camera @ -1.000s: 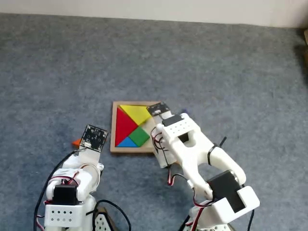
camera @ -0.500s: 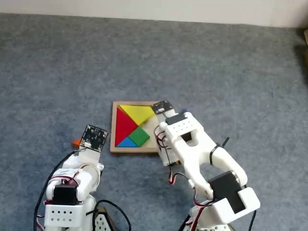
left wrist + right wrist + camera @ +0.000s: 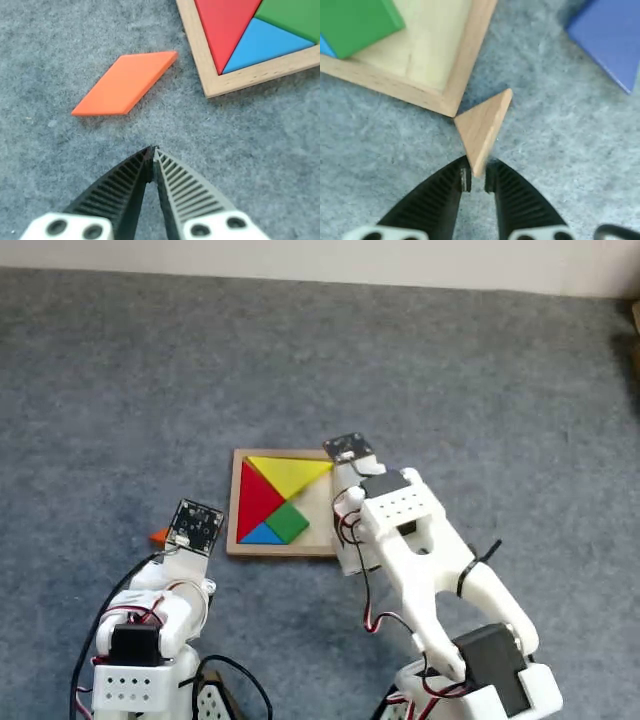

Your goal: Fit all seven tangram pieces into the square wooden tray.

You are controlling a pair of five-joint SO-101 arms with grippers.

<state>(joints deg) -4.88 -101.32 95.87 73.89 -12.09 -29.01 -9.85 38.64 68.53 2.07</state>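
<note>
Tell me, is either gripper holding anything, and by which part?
The right gripper pinches a tan triangle by one corner. The left gripper is shut and holds nothing.

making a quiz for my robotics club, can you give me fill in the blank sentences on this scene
1. The parallelogram on the carpet ahead of the left gripper is ____.
2. The right gripper is shut on a ____-shaped wooden piece.
3. The square piece in the tray is ____.

Missing words: orange; triangle; green
</note>
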